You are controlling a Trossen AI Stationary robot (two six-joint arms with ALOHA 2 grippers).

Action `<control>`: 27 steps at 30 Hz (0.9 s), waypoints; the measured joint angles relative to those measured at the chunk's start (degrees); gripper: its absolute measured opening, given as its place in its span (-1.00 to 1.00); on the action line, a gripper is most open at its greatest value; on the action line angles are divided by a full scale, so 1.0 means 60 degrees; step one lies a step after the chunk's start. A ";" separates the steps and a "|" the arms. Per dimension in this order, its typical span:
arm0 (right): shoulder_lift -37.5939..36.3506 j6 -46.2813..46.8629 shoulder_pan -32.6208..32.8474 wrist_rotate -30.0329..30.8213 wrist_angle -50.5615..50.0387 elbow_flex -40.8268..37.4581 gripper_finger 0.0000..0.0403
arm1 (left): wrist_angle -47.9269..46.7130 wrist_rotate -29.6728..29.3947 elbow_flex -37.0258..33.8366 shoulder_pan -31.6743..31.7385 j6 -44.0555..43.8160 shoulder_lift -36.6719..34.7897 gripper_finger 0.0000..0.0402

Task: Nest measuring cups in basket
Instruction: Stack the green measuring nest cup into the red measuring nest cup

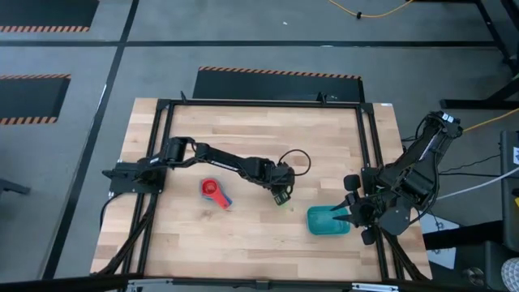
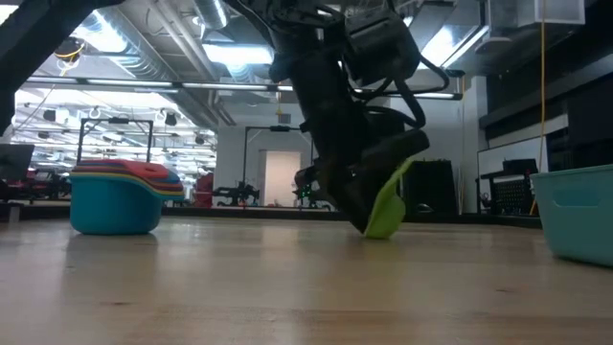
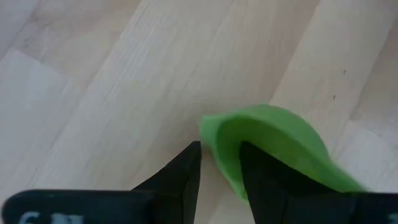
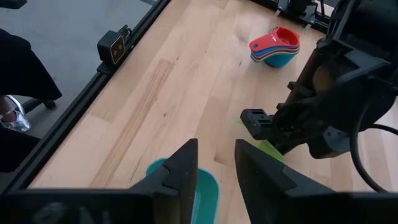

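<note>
A green measuring cup [image 1: 282, 199] sits between my left gripper's fingers near the table's middle; in the low view the green cup [image 2: 386, 209] is tilted. Several nested cups [image 1: 215, 193], red on top and light blue at the bottom [image 2: 115, 206], stand on the table to its left. The teal basket [image 1: 327, 221] rests on the table toward the near right. My right gripper [image 4: 216, 169] is open at the basket's right end. In the high view both fingertips are over the basket. My left gripper is closing on the green cup's wall [image 3: 225, 163], with one finger [image 3: 264, 183] inside the bowl and the other finger [image 3: 185, 177] outside. The fingers come from above, slanting down. The cup is tilted, its lowest edge [image 2: 372, 230] at the tabletop; whether it touches the wood I cannot tell.
Bare wood lies between the green cup and the basket [image 2: 578, 213]. A black metal frame [image 1: 369, 146] runs along the table's edges. A cable loop [image 1: 296, 158] lies behind the left gripper. In the right wrist view a person's dark sleeve [image 4: 25, 68] shows beyond the table edge.
</note>
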 joint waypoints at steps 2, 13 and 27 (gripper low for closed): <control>0.0000 0.0001 0.0000 0.0005 0.0000 0.0000 -0.44 | -0.0008 0.0000 0.0000 0.0000 -0.0005 0.0000 -0.52; 0.0000 0.0001 0.0000 0.0001 0.0000 0.0000 -0.44 | 0.0010 0.0038 0.0000 0.0000 -0.0015 0.0000 -0.88; 0.0000 0.0005 0.0000 0.0001 -0.0002 0.0000 -0.44 | 0.0051 0.0243 0.0604 -0.0031 0.0101 0.0042 -0.99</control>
